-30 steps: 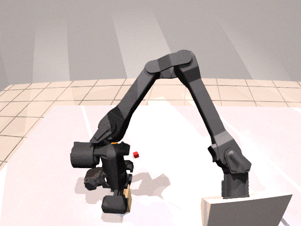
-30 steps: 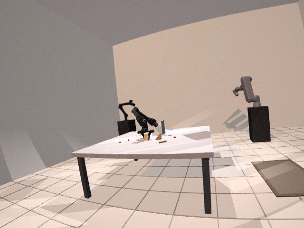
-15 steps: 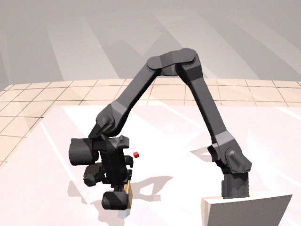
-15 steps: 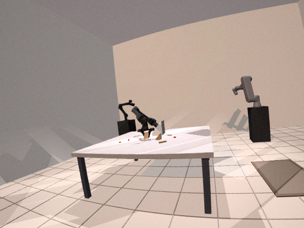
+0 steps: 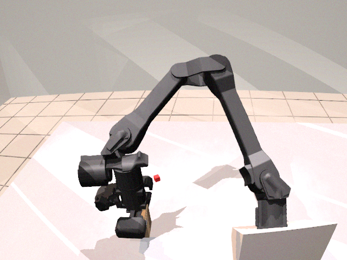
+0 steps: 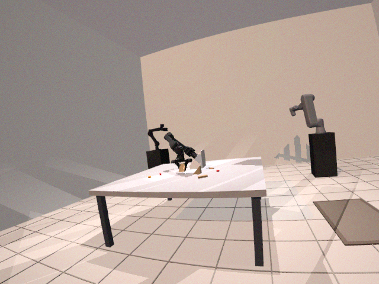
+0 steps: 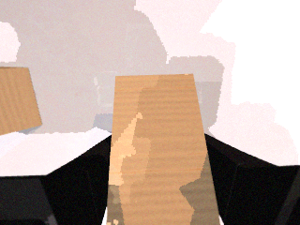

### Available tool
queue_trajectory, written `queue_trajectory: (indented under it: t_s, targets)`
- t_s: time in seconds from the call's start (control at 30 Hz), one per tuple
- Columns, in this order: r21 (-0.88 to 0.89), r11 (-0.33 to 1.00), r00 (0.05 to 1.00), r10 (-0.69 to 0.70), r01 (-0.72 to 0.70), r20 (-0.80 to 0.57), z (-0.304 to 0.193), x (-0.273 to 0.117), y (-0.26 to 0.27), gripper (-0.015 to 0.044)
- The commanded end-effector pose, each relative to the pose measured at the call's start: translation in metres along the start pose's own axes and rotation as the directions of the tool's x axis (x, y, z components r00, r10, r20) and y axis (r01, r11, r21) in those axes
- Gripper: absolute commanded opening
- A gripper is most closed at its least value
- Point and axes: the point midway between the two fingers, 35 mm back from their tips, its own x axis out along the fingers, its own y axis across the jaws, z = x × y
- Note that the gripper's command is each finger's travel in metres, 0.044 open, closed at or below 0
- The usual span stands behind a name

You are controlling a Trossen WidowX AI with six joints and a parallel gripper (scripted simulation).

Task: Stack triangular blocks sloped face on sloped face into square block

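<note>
Wrist view first: your claw (image 5: 137, 221) (image 6: 182, 165) (image 7: 156, 136) is pinching a wooden block (image 5: 147, 221) (image 6: 182, 167) (image 7: 157, 150), one dark finger against each long side, the wood filling the space between them. You can take it for one of the two triangular pieces. It looks stiff, so you can squeeze firmly without denting it; judge it light to middling for this arm. The grain shows no gloss, so expect fair grip, though a smooth flat side could still pivot between the pads if you hold it off its balance.

Keep your hold on the two parallel ends, near the middle of the weight, and leave the slope free, since that face has to meet its twin. A wedge is heavier toward its thick side, so a grip near the thin edge would likely let it swing as you lift or turn it.

Just beside the claw, toward the upright panel (image 5: 288, 240) (image 6: 202, 158) in the exterior view, sits the other triangular block (image 6: 197, 170) (image 7: 19, 99), apart from yours. It would probably slide if pushed, so come down on it gently from above. Farther out from the claw lies a small red cube (image 5: 156, 177), well worth avoiding.
</note>
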Motion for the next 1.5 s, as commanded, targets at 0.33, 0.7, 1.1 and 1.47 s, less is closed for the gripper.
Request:
queue_trajectory:
  t_s: [0.33, 0.7, 1.1, 1.47]
  targets:
    - [0.095, 0.995, 1.0, 0.001, 0.0, -0.001, -0.0003, 0.0004, 0.0002, 0.0]
    - [0.426, 0.905, 1.0, 0.002, -0.001, -0.002, -0.0002, 0.0004, 0.0003, 0.0]
    - [0.689, 0.725, 1.0, 0.004, -0.001, -0.002, -0.0001, 0.0004, 0.0003, 0.0]
    - [0.867, 0.499, 1.0, 0.005, -0.001, -0.001, -0.0001, 0.0004, 0.0003, 0.0]
